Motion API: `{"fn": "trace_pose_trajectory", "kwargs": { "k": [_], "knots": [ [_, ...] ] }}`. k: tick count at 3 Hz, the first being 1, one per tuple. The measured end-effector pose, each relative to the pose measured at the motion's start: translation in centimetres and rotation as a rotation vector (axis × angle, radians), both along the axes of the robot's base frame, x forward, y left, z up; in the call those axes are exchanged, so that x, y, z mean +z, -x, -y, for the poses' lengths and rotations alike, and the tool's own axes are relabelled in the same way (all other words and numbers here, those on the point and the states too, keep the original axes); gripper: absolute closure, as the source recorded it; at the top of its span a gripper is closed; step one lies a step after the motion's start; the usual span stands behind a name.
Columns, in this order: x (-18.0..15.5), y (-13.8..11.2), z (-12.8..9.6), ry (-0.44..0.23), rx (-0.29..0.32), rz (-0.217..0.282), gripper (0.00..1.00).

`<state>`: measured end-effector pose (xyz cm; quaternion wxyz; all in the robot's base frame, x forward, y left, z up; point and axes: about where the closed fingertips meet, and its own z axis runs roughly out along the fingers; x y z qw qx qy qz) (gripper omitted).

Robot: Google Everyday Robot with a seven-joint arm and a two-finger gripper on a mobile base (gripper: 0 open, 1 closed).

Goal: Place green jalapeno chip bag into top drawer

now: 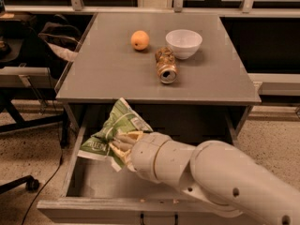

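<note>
Clamping the green jalapeno chip bag (pixel 111 131) at lower left, the end effector (pixel 121 148) may snag it on the top drawer (pixel 75 167) wall.

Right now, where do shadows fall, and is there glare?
Camera view: warm, dim light; the bowl and crushed can cast soft shadows on the table; the back of the top drawer lies dark under the tabletop; no harsh glare on the green jalapeno chip bag, held by the tool over it.
</note>
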<state>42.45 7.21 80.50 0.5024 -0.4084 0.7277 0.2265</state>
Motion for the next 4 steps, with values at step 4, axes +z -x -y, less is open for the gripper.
{"fn": "trace_pose_trajectory", "kwargs": {
  "k": [4],
  "knots": [
    [-7.8, -0.9, -0.3, -0.048, 0.162, -0.101, 1.0]
  ]
}}
